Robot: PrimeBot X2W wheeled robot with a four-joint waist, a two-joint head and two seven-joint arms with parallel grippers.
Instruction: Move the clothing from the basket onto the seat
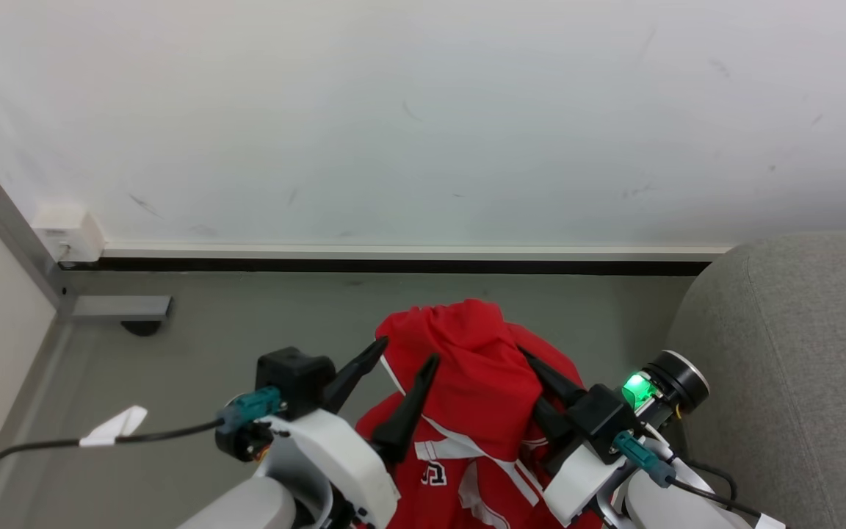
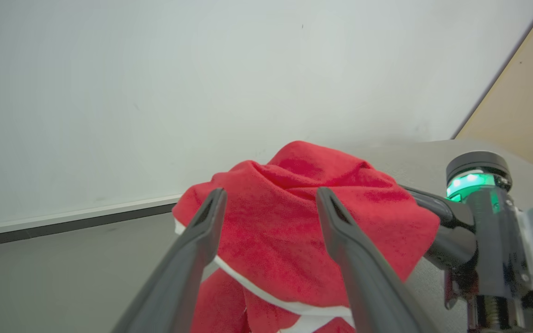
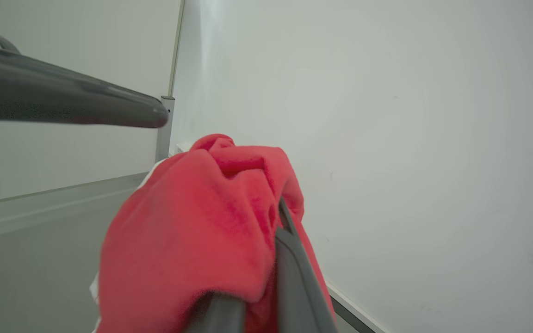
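The bright red clothing with white stripe trim (image 1: 478,367) hangs bunched above the grey floor (image 1: 195,345), pinched by the right gripper (image 1: 540,382), whose fingertips it hides. The left gripper (image 1: 402,361) reaches alongside, fingers spread wide. The light-grey upholstered seat (image 1: 797,353) stands at the right, cut off.

White forearms (image 1: 335,459), black pincers (image 1: 408,350), teal plugs (image 1: 254,404)

White scuffed wall (image 1: 423,110), grey floor (image 1: 195,338), white baseboard (image 1: 393,252) w/ dark strip, grey metal post (image 1: 4,213) at left
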